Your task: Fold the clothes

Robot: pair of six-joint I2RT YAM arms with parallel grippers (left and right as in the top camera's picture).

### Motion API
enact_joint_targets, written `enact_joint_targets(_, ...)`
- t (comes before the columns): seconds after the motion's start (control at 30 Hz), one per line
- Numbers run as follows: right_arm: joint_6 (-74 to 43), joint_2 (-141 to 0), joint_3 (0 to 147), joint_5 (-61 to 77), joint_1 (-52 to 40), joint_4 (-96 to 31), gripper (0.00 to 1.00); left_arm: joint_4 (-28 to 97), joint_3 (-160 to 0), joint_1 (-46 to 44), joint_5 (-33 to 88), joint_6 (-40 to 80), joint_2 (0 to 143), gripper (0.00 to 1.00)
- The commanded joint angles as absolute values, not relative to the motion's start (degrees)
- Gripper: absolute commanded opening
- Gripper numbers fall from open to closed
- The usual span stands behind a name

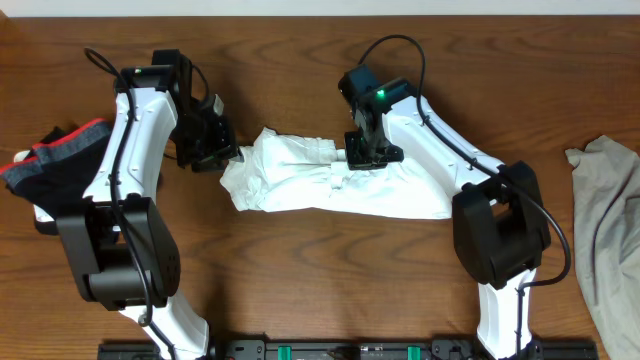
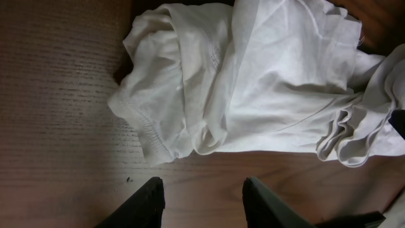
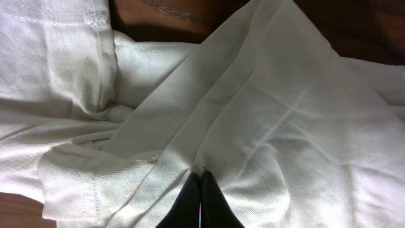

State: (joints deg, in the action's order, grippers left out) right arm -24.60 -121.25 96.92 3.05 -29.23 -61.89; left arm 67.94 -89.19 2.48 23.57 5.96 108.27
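A crumpled white garment (image 1: 330,185) lies stretched across the middle of the wooden table. My left gripper (image 1: 228,158) is open and empty at the garment's left end. In the left wrist view its fingers (image 2: 202,190) hover over bare wood just short of the garment's hemmed edge (image 2: 253,82). My right gripper (image 1: 355,158) is over the garment's upper middle. In the right wrist view its fingers (image 3: 201,172) are shut together on a fold of the white fabric (image 3: 285,126).
A pile of dark clothes with a red band (image 1: 50,160) lies at the far left, beside the left arm. A grey-beige garment (image 1: 605,230) lies at the right edge. Bare wood table (image 1: 300,280) shows in front of the white garment.
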Motion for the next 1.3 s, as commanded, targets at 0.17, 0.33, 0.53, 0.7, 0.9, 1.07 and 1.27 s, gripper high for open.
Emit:
enact_joint_targets(0.17, -24.82, -118.04, 97.78, 3.27, -30.59, -63.75, 0.01, 68.27, -89.32, 2.57, 23.27, 5.82, 108.6, 0.43)
enact_joint_targets(0.33, -24.67, -112.9, 97.78, 3.46, -32.93, -66.57, 0.01, 68.12, -89.32, 2.57, 23.27, 5.82, 108.6, 0.43)
enact_joint_targets(0.53, -24.67, -112.18, 97.76, 3.49, -37.74, -69.73, 0.01, 67.88, -89.32, 2.57, 23.27, 5.82, 108.6, 0.43)
enact_joint_targets(0.7, -24.64, -112.29, 97.76, 3.38, -41.32, -69.23, 0.02, 67.9, -89.32, 2.57, 23.27, 5.82, 108.6, 0.43)
enact_joint_targets(0.9, -24.64, -112.62, 97.76, 2.7, -41.45, -68.34, 0.4, 68.05, -89.32, 2.57, 23.27, 5.82, 108.6, 0.43)
enact_joint_targets(1.07, -24.62, -112.62, 97.76, 1.15, -39.33, -69.69, 0.39, 68.14, -89.32, 2.57, 23.27, 5.82, 108.6, 0.43)
enact_joint_targets(1.27, -24.62, -112.62, 97.76, -1.54, -35.33, -69.89, 0.36, 68.31, -89.21, 2.55, 23.27, 5.82, 108.6, 0.5)
